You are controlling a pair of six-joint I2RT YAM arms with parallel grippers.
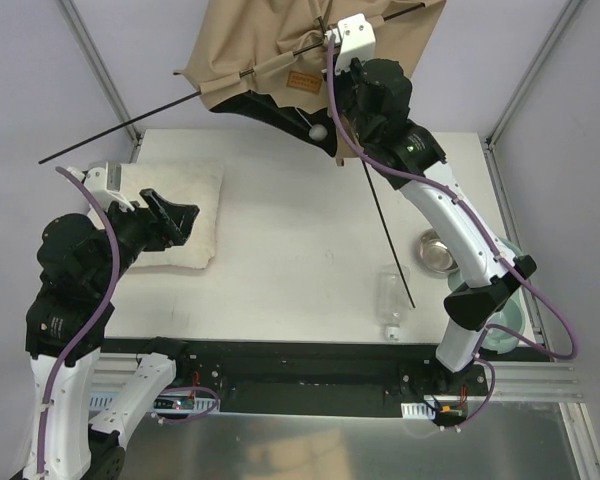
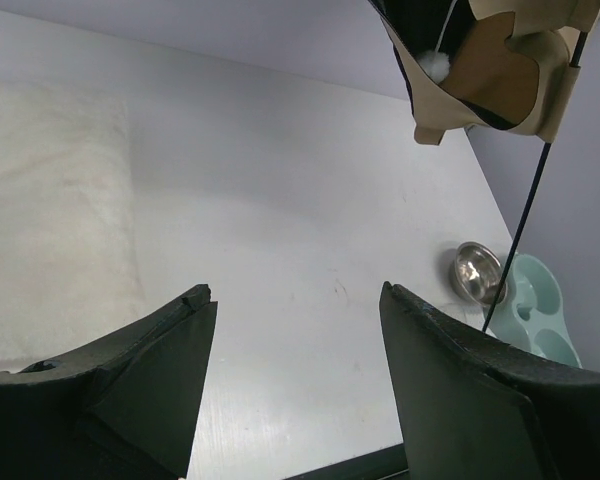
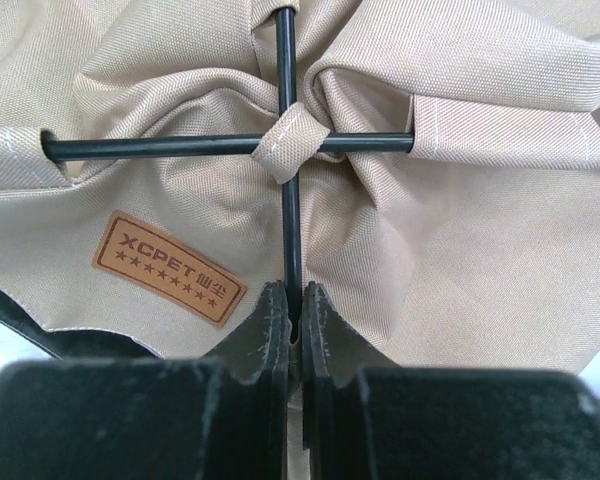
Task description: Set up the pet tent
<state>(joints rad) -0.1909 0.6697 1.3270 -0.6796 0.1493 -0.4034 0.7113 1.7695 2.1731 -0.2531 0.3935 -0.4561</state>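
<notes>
We have the pet tent (image 1: pixel 270 55) hanging over the far edge of the table (image 1: pixel 300 230), bunched and not yet standing. The right gripper (image 3: pixel 292 318) is pinched shut on one thin black pole (image 3: pixel 289 230), just below where it crosses the second pole (image 3: pixel 180 146) under a fabric loop (image 3: pixel 291 142). The left gripper (image 2: pixel 295 330) hovers with its jaws well apart and empty above the cream pillow (image 1: pixel 185 200) at the left. As we judge it, the step in hand is spreading the poles so the fabric opens into a frame, and one hand cannot do that. We should bring the left gripper to the free pole end (image 1: pixel 110 130) jutting out to the left, take it close to the fabric rather than at the whippy tip, and only then lower both together. The held pole's lower end reaches toward the clear bottle (image 1: pixel 391 300) and steel bowl (image 1: pixel 437 252) at the near right, so we should swing it slowly to avoid knocking them. So thin a rod may twist in the jaws; the brown label (image 3: pixel 170 268) gives us a check on rotation.
</notes>
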